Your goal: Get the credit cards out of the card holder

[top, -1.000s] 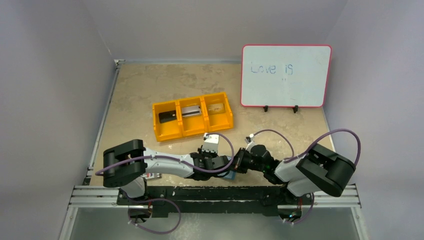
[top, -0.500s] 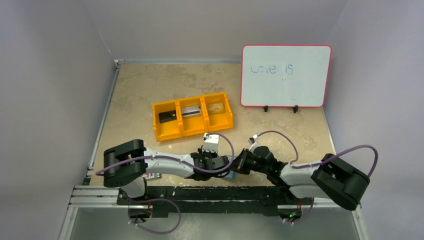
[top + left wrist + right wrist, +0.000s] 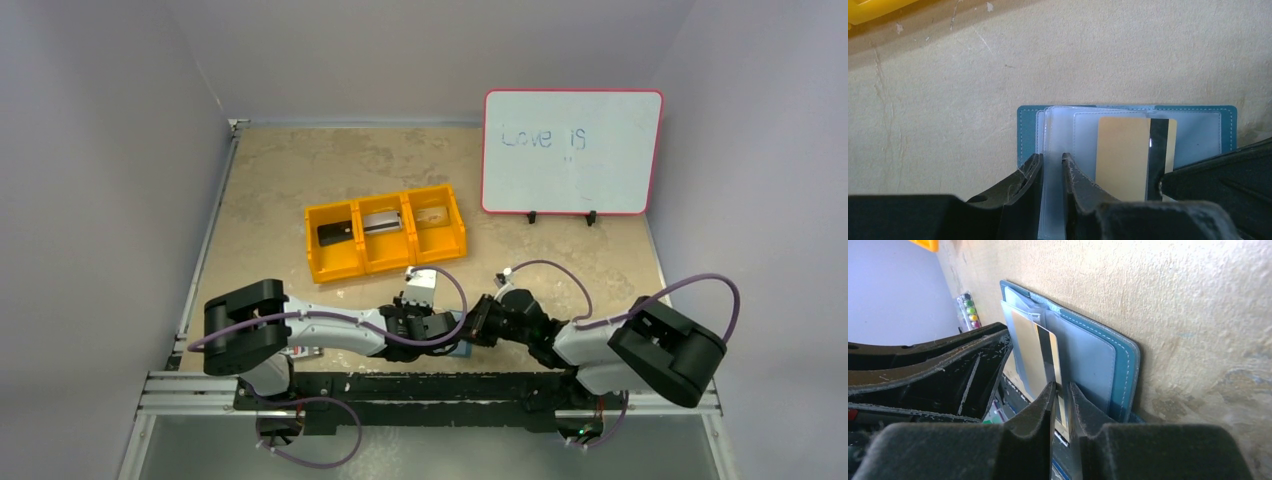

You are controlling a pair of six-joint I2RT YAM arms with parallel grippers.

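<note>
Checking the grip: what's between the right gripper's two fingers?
The gold credit card, pinched near its black stripe; the right wrist view shows it.

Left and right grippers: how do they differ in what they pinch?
The left gripper pinches a clear sleeve of the holder; the right gripper pinches the gold card. In the top view the left gripper reaches in from the left, the right gripper from the right. Neither is fully shut.
</note>
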